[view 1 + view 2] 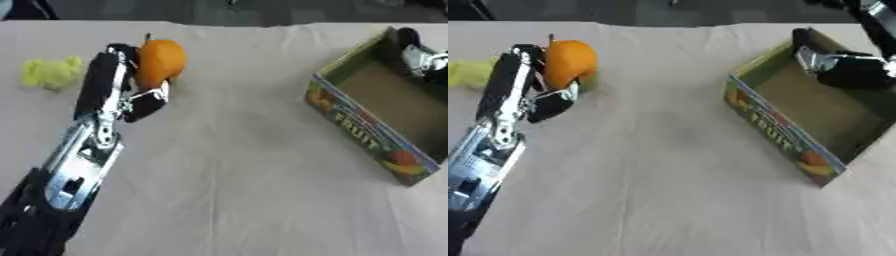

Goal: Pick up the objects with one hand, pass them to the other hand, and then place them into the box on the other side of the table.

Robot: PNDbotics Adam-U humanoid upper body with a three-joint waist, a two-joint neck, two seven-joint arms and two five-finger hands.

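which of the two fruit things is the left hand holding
The orange fruit: the left hand has its fingers and thumb curled round it. The yellow-green one lies untouched on the table, further to the left.

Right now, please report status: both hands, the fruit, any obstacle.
Left hand shut on orange. Right hand over fruit box, fingers unclear. Yellow-green item beside left hand. Nothing between orange and box.

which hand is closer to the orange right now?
Left. The left hand is on the orange, fingers and thumb curled around it. The right hand is far across the table, over the fruit box.
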